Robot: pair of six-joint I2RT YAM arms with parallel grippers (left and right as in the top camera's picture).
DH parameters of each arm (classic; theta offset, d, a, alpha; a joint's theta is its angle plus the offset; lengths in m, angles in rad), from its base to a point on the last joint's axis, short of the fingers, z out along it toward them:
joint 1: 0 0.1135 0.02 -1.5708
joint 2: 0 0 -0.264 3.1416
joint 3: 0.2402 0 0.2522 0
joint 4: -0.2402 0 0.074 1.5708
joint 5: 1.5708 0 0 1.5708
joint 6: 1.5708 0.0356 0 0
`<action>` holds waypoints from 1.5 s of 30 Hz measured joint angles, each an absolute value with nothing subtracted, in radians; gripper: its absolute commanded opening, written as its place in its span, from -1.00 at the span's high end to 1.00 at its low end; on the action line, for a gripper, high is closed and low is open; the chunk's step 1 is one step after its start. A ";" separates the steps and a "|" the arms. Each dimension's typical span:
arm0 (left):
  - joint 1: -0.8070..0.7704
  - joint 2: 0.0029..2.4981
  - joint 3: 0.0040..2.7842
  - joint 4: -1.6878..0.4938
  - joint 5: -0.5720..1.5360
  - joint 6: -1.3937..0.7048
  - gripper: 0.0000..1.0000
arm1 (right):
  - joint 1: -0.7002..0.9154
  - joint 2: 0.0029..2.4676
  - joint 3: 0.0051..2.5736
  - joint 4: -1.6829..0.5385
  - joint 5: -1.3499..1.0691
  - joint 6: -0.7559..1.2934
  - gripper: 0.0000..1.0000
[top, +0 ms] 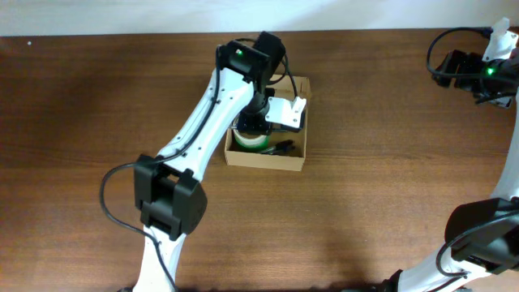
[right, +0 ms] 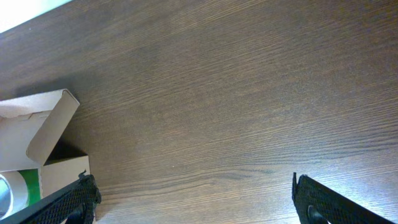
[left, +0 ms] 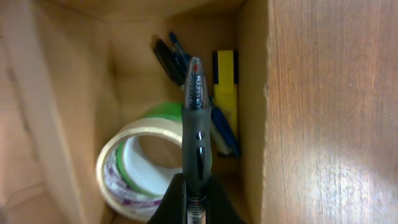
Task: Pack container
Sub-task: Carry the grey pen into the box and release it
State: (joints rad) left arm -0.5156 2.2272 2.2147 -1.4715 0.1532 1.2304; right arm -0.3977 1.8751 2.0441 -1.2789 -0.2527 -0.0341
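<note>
the small tan cardboard box (top: 264,161) sits near the middle of the dark brown wooden surface (top: 381,195) with its flap lid open. the left arm leans down over it and blocks most of the inside from overhead. the left end effector (left: 196,202) is clamped on a grey and clear ballpoint pen (left: 195,118), held above the contents. below the pen lies a tan tape roll (left: 115,155) with a green and white roll (left: 163,112) tucked against it. a yellow highlighter (left: 225,84) lies along the right wall, and blue and black pens (left: 173,59) lie just beside it. the right end effector (right: 194,196) hangs well apart over bare wood, fingers spread wide, gripping nothing.
</note>
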 measured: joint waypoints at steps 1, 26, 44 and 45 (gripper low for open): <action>-0.515 2.236 2.212 -1.468 0.158 1.231 0.97 | -0.398 1.875 2.044 -1.279 -0.253 -0.034 -0.98; -0.596 2.271 2.044 -1.368 0.196 1.208 0.25 | -0.398 1.875 2.044 -1.279 -0.253 -0.034 -0.98; -0.539 1.855 2.033 -1.152 -0.015 0.899 -0.38 | -0.398 1.875 2.044 -1.279 -0.253 -0.034 -0.98; -0.513 1.801 2.034 -1.132 -0.022 0.866 -0.38 | -0.398 1.875 2.044 -1.279 -0.253 -0.035 -0.98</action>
